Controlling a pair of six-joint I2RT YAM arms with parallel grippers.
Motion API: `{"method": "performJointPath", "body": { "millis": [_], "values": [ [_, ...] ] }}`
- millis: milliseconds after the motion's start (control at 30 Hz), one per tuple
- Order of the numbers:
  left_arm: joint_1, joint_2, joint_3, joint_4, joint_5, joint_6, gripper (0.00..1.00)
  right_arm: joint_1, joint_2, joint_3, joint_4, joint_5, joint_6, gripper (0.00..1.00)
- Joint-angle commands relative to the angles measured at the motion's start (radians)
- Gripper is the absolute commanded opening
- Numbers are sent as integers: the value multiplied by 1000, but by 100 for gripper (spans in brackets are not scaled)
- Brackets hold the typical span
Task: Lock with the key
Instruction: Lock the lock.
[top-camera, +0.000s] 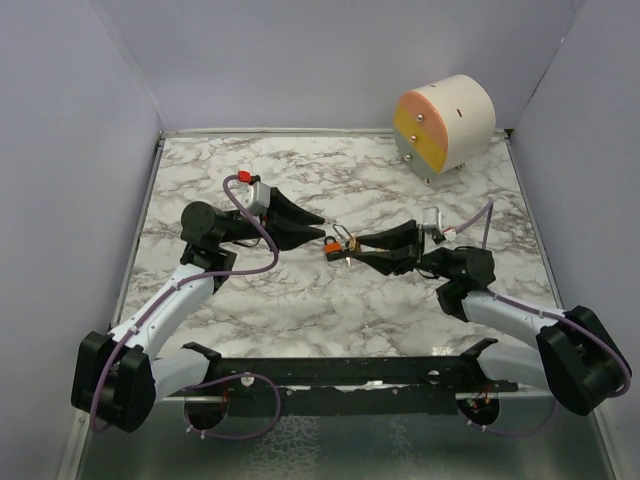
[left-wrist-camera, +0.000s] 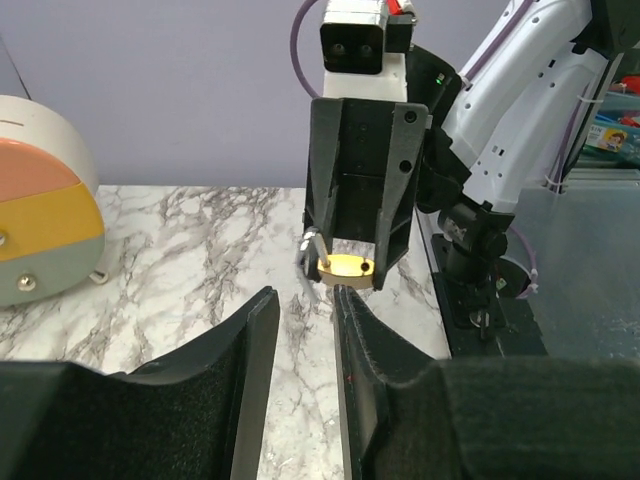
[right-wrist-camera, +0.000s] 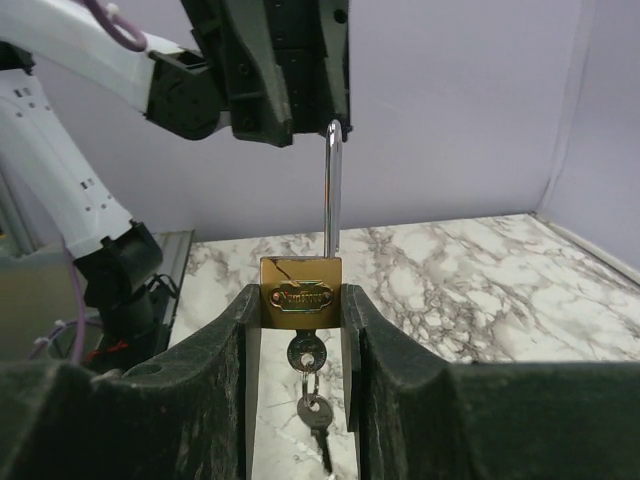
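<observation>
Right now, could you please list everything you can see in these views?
padlocks: two, one brass with silver shackle, held above the table's middle, one small and orange with black shackle
keys: two, silvery, one in the brass padlock's keyhole, one hanging below it
drum-shaped box: one, cream with pink, yellow and grey face, table's far right corner
table: one, white-grey marble
walls: pale purple, around the table
left gripper: one, black, open and empty, facing the brass padlock
right gripper: one, black, shut on the brass padlock

Held padlock body polished brass, shackle (right-wrist-camera: 333, 190) and key (right-wrist-camera: 307, 352) shiny bare metal, right gripper (right-wrist-camera: 300, 310) fingers (right-wrist-camera: 400, 380) matt black grainy plastic, table (top-camera: 300, 300) smooth marble-look, walls (top-camera: 300, 60) matt lilac.
</observation>
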Motion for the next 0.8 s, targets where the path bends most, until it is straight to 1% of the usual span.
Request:
{"method": "performJointPath", "body": {
  "millis": [0, 233, 633, 700, 767],
  "values": [
    [-6, 14, 21, 25, 3, 15, 33, -5, -41, 18, 48, -117, 40, 1],
    [-28, 30, 34, 24, 1, 9, 35, -5, -51, 27, 0, -99, 19, 1],
    [-90, 45, 51, 25, 11, 2, 35, -5, -18, 55, 1, -92, 18, 1],
    [-94, 45, 54, 24, 8, -1, 35, -5, -20, 55, -4, -85, 13, 1],
    [-97, 43, 57, 25, 4, -5, 31, -4, -28, 54, -18, -74, 3, 1]
  ]
}}
